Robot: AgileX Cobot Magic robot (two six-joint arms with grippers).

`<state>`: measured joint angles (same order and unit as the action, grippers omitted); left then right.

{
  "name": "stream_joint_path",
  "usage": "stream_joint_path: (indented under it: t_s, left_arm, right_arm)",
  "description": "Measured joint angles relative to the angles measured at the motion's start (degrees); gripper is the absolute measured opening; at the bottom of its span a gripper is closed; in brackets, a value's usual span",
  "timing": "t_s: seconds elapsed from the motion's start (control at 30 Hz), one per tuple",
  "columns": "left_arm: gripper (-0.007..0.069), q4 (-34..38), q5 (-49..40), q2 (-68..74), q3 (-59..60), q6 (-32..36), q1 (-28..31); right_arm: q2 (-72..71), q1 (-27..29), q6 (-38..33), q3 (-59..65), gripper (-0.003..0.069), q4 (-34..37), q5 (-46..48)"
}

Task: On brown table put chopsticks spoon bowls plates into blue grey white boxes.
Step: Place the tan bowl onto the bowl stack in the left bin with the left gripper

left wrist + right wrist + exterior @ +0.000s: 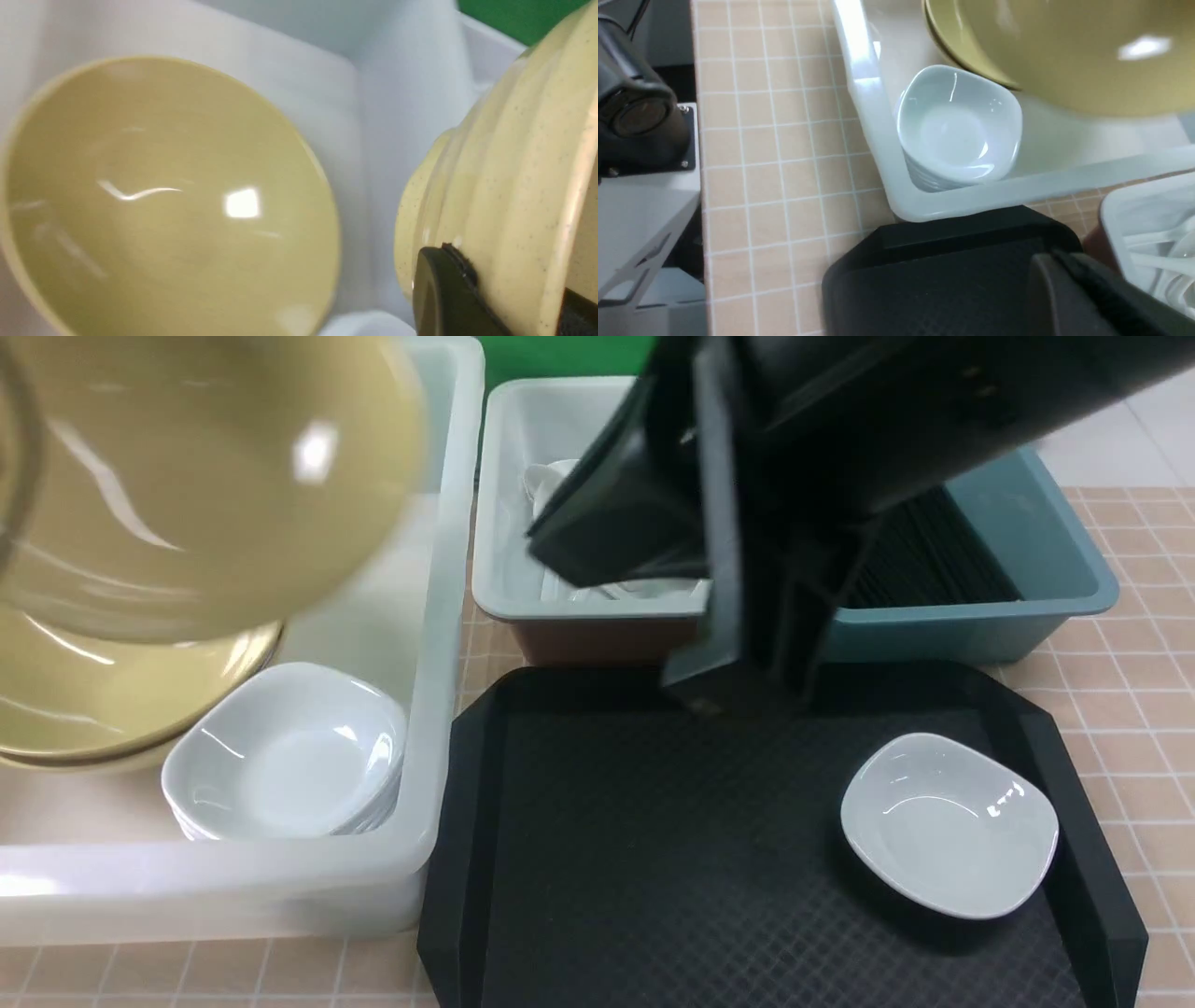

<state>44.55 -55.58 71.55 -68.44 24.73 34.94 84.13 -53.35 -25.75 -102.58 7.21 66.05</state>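
Mustard-yellow bowl (205, 476), clamped by the left fingers (444, 289), hangs tilted just above the stacked bowl (93, 709) in the white box (439, 644) at left; right fingers (719, 616), together and empty, hover over the black tray (653, 859).

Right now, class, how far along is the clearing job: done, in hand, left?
Done: stacked plates in the white box, spoons in the grey box, chopsticks in the blue box. In hand: the left end effector holds a yellow bowl over the white box. Left: one plate on the black tray.
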Motion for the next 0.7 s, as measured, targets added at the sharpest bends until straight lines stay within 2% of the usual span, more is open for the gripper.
stream_joint_path:
  t_s: [0.13,0.37,0.47,0.57,0.67,0.7]
  left_arm:
    - [0.0007,1.28,3.75,6.02,0.68,3.27,4.87]
    - [0.0012,2.45,7.83,18.04,0.8,6.77,3.15]
    - [0.0036,2.94,9.14,22.16,0.8,9.31,2.09]
    - [0.0086,3.55,9.87,24.73,0.8,11.14,1.84]
    - [0.0181,3.51,9.87,25.35,0.74,11.89,1.72]
    - [0.0234,3.44,9.75,25.35,0.74,11.96,1.72]
  right_arm:
    - [0.93,0.0,-0.04,-0.06,0.0038,-0.72,-0.07]
    - [0.93,-0.07,-0.04,-0.11,0.0041,-2.35,2.56]
    - [0.93,-0.1,-0.04,-0.11,0.0041,-2.95,3.67]
    - [0.93,-0.1,-0.04,-0.11,0.0043,-3.86,4.13]
    - [0.93,-0.1,-0.04,-0.05,0.0043,-3.98,4.13]
    - [0.93,-0.1,-0.04,0.03,0.0043,-4.03,4.13]
